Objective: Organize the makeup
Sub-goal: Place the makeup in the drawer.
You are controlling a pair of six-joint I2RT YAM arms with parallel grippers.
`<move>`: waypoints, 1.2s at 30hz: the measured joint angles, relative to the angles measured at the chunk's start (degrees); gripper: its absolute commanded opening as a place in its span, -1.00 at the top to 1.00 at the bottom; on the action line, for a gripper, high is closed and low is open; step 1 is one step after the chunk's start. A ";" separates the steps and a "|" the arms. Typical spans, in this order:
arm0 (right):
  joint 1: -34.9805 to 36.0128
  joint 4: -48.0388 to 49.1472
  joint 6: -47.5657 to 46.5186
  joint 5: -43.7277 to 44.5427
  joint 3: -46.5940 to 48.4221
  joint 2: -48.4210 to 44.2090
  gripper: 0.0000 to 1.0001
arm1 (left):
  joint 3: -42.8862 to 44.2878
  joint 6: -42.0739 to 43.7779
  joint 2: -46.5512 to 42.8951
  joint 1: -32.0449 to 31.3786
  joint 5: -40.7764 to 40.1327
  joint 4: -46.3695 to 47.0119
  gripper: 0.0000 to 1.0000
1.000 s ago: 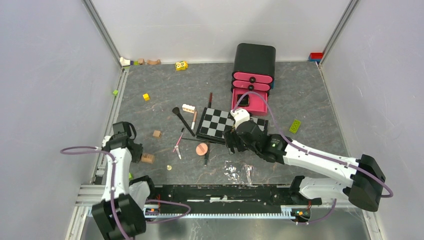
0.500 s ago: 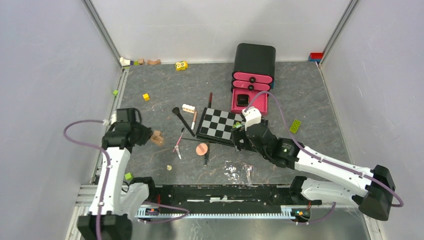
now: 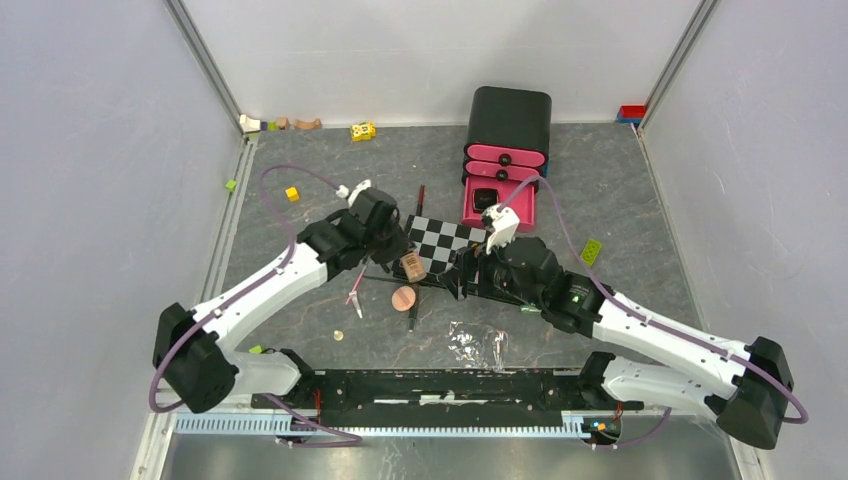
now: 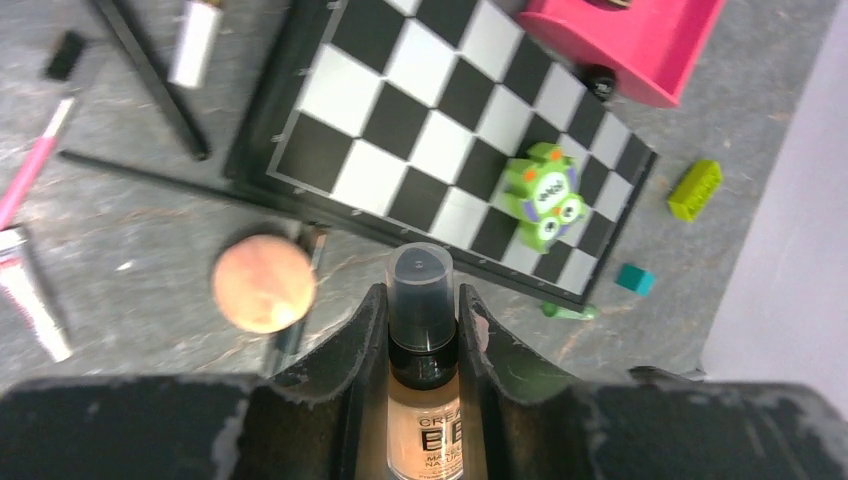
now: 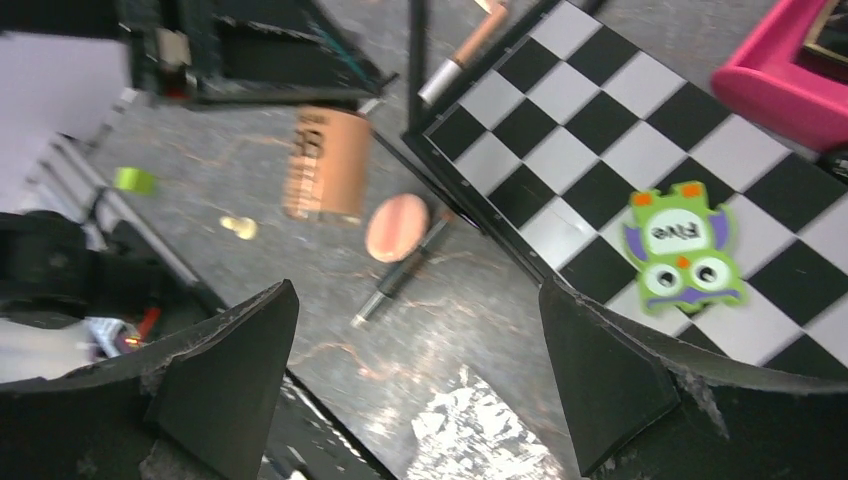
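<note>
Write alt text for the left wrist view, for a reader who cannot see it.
The left gripper grips a tan makeup bottle with a clear cap in its jaws, above a grey table. Beyond lie a round peach puff and a chequered board bearing a green owl toy.

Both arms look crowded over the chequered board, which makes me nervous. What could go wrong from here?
1. The left gripper, shut on the cream bottle, and the open right gripper hang close together at the near edge of the chequered board; they may collide.
2. The grip sits high, near the bottle's neck, so it could tilt or slip.
3. The green owl toy lies toward the open pink drawer and could get knocked.
</note>
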 measured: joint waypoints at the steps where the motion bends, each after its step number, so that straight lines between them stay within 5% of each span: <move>1: -0.79 1.68 1.11 -1.73 -0.44 -0.11 -0.96 | 0.74 0.02 0.94 -0.92 0.02 1.25 0.95; 15: -11.23 20.31 15.82 -23.54 -11.91 -0.94 -0.94 | 2.54 0.81 4.37 -8.85 1.88 12.52 0.95; 36: -13.46 23.87 18.64 -27.28 -15.06 -1.09 -0.46 | 2.54 6.25 5.97 -12.41 4.76 16.55 0.95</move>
